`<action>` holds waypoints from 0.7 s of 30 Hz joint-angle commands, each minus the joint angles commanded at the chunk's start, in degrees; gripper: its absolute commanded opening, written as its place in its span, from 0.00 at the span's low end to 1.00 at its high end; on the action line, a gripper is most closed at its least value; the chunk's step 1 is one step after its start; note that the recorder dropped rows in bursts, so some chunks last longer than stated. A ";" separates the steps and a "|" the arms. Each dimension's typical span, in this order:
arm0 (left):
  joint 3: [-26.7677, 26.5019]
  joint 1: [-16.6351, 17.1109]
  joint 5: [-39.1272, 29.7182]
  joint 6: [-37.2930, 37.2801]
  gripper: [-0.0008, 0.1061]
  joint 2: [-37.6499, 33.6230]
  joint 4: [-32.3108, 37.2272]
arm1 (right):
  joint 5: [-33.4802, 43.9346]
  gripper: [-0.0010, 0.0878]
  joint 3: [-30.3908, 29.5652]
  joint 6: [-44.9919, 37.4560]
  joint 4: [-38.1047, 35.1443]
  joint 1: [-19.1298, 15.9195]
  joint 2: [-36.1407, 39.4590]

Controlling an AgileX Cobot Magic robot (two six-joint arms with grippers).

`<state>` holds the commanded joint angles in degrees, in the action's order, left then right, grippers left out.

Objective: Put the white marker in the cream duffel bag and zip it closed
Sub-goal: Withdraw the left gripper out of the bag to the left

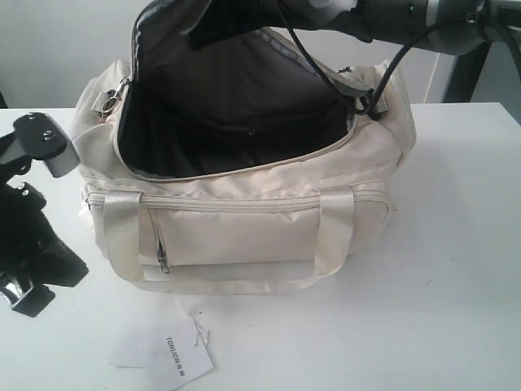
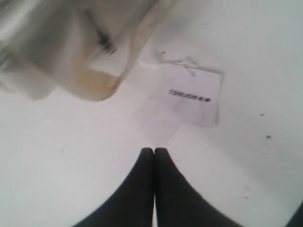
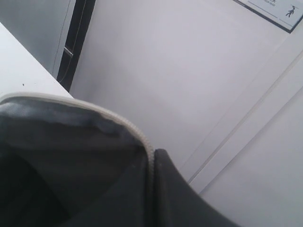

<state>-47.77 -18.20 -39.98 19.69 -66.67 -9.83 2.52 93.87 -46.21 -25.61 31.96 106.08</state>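
Observation:
The cream duffel bag (image 1: 244, 220) stands on the white table with its curved top wide open, showing dark lining (image 1: 236, 106). My right gripper (image 3: 152, 157) reaches in from the upper right and is shut on the zipper edge of the bag's top flap (image 3: 118, 118), holding the flap (image 1: 203, 20) lifted above the opening. My left gripper (image 2: 154, 150) is shut on nothing and hovers over bare table near the bag's front left corner (image 2: 94, 90). Its arm (image 1: 41, 261) shows at the left edge of the exterior view. The white marker is out of view.
A flat white paper tag (image 1: 175, 352) with dark print lies on the table in front of the bag, just ahead of the left gripper's fingertips (image 2: 189, 97). The bag's front carries shiny straps (image 1: 122, 232) and a zip pocket (image 1: 236, 236). A wall stands behind.

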 joint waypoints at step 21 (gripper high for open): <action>-20.70 17.70 5.89 -2.40 0.46 -12.11 -14.64 | 0.00 0.01 0.00 -0.02 0.00 0.00 0.00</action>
<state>-68.47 -0.50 -34.08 17.29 -78.78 -24.47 2.52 93.87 -46.23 -25.61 31.96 106.08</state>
